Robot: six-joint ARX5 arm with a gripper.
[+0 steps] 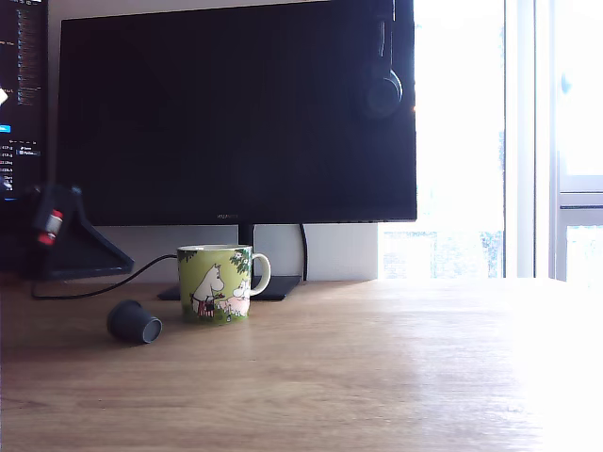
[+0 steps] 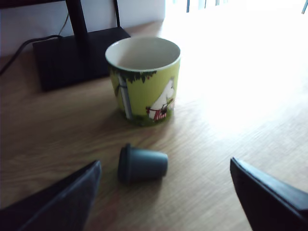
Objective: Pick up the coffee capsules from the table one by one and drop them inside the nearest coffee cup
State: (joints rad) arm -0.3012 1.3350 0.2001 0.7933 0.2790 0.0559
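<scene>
In the exterior view, a dark grey capsule (image 1: 134, 322) lies on its side on the desk (image 1: 377, 377), just left of the green mug (image 1: 216, 282). In the wrist view, the gripper (image 2: 166, 185) has its jaws spread wide and empty, the capsule (image 2: 142, 164) lying between them, near the mug (image 2: 144, 79).

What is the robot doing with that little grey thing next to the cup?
The robot's gripper is open, with one finger on each side, hanging over a dark grey coffee capsule. The capsule lies on its side on the wooden table, not touched by anything. Just beside it stands a green cartoon mug, upright, with nothing showing in the part of its inside we can see. Nothing is being held yet. It looks like the robot is getting ready to grab the capsule and drop it into the mug.
</scene>
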